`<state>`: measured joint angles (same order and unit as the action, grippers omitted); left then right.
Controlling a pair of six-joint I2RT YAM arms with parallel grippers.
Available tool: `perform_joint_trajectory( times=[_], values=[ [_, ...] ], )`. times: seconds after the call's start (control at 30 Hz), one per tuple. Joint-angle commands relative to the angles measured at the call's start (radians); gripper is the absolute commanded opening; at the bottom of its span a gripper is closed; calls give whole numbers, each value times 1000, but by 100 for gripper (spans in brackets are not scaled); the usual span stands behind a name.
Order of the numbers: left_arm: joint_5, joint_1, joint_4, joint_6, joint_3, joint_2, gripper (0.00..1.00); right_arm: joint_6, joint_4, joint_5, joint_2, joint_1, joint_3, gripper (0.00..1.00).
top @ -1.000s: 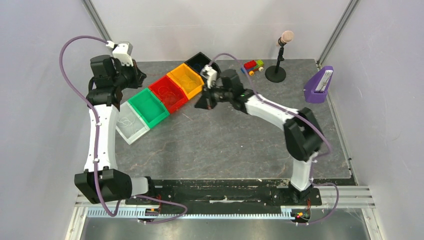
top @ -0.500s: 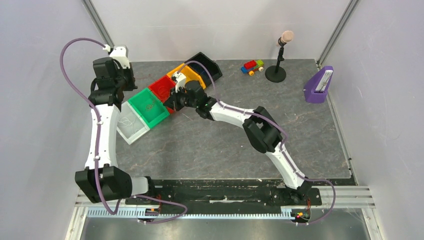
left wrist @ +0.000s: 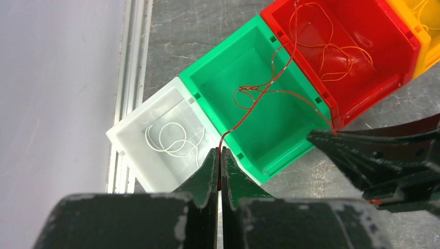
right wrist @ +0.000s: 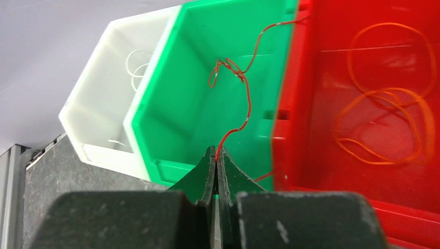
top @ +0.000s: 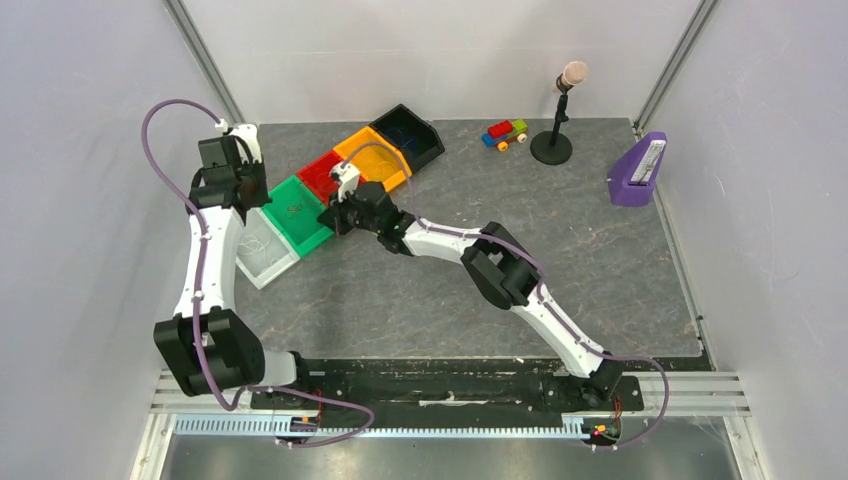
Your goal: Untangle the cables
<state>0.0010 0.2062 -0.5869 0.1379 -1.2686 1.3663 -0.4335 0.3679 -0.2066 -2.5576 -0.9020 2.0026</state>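
A thin red wire (left wrist: 249,93) with a small knot hangs over the green bin (left wrist: 290,150), stretched between both grippers. My left gripper (left wrist: 218,153) is shut on one end, above the seam between the white bin (left wrist: 124,140) and the green bin. My right gripper (right wrist: 215,152) is shut on the other end (right wrist: 228,70) at the green bin's near corner; its fingers (left wrist: 373,150) show in the left wrist view. A white wire (left wrist: 171,137) lies coiled in the white bin. An orange wire (right wrist: 384,104) lies in the red bin (left wrist: 394,78). From above, the left gripper (top: 247,193) and right gripper (top: 330,218) flank the green bin (top: 312,232).
The row of bins runs diagonally: white (top: 243,262), green, red (top: 318,168), orange (top: 392,152), black (top: 428,140). A toy car (top: 507,132), a microphone stand (top: 557,120) and a purple holder (top: 637,170) stand at the back right. A metal rail (left wrist: 132,78) runs left of the bins.
My right arm has swung left from the orange and black bins to the green bin. My left gripper has come down and nearer, toward the white and green bins.
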Motion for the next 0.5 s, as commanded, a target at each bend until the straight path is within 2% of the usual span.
perform_joint_trajectory(
  times=[0.0,0.2,0.37,0.47],
  values=[
    [-50,5,-28,66,-1,-68,2,55,112,37,-18,-65,59,0],
    [-63,6,-99,82,39,-108,2,52,154,155,-47,-76,56,2],
    [-80,6,-116,79,32,-63,2,54,160,160,-38,-76,41,37],
    [-83,6,-103,66,-1,-17,2,67,179,127,44,-70,-63,56]
  ],
)
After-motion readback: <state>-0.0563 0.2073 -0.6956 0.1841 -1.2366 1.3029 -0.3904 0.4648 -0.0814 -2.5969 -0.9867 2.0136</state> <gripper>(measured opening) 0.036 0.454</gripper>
